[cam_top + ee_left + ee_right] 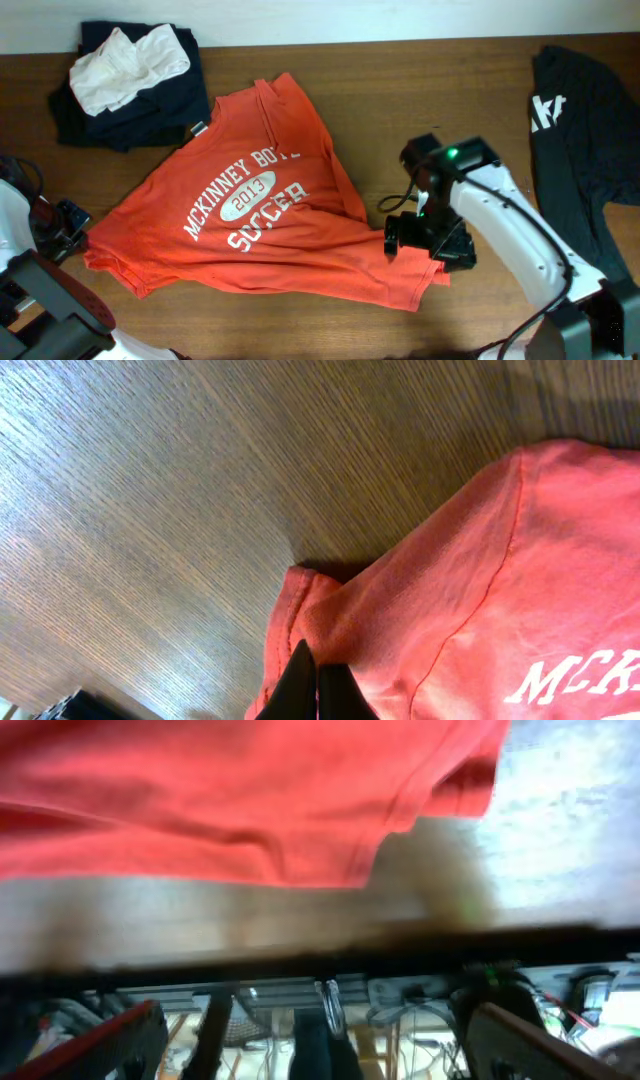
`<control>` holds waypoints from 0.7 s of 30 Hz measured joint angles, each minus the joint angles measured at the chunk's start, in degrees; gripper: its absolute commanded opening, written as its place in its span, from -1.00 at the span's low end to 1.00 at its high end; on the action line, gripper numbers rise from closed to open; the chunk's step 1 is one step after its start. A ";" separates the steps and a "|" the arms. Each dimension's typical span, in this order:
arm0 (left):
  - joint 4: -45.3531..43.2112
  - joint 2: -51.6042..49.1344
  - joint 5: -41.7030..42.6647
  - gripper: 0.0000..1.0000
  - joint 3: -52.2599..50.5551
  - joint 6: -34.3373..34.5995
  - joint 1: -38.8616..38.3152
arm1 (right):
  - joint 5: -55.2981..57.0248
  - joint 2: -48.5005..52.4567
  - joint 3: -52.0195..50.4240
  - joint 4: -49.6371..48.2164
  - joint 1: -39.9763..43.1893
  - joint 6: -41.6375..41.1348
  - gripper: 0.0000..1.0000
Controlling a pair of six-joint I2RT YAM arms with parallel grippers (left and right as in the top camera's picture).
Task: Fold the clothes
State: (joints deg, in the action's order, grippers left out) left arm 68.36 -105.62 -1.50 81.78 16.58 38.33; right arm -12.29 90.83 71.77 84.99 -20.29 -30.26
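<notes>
The clothes, an orange-red T-shirt (260, 200) with white lettering, lie partly spread and rumpled in the middle of the wooden table (420, 90). My left gripper (68, 228) is at the shirt's left corner. In the left wrist view its black fingers (300, 680) are pressed together, shut on a bunched fold of the sleeve edge (310, 610). My right gripper (430, 240) hovers at the shirt's lower right corner, open wide. In the right wrist view it (315, 1015) holds nothing, and the shirt's hem (300, 830) lies beyond it.
At the back left a dark garment pile (150, 110) carries a small white cloth (125, 62). A black garment with white print (580, 130) lies at the right edge. The table's front edge (300, 945) is close to my right gripper.
</notes>
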 measured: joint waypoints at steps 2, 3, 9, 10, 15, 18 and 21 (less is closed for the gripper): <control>0.57 0.00 0.28 -1.00 0.00 0.00 0.00 | -0.42 0.02 -5.27 -4.09 -1.27 -1.86 0.87; 0.66 0.00 0.59 -1.00 0.00 0.00 0.00 | -0.63 0.02 -7.32 -5.29 -1.46 -2.84 0.86; 1.07 0.00 2.21 -1.00 0.00 0.02 0.00 | -0.85 -5.77 -23.10 -22.32 -2.78 -10.43 0.89; 1.07 0.00 2.25 -0.99 0.02 0.02 0.00 | -0.85 -8.37 -26.49 -25.86 -3.17 -11.87 0.89; 1.09 0.00 2.43 -1.00 0.00 0.04 0.00 | -0.85 -10.69 -32.39 -33.07 -3.17 -14.62 0.74; 1.09 0.00 2.45 -0.99 0.00 0.17 0.00 | -0.31 -10.69 -35.04 -33.94 -3.17 -16.48 0.73; 1.09 0.00 2.54 -0.99 0.00 0.17 0.00 | -0.02 -10.86 -38.38 -36.15 -3.17 -18.49 0.72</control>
State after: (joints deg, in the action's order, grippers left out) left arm 69.45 -105.62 1.04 81.78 16.75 38.33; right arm -12.32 79.96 33.39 48.84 -23.46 -48.75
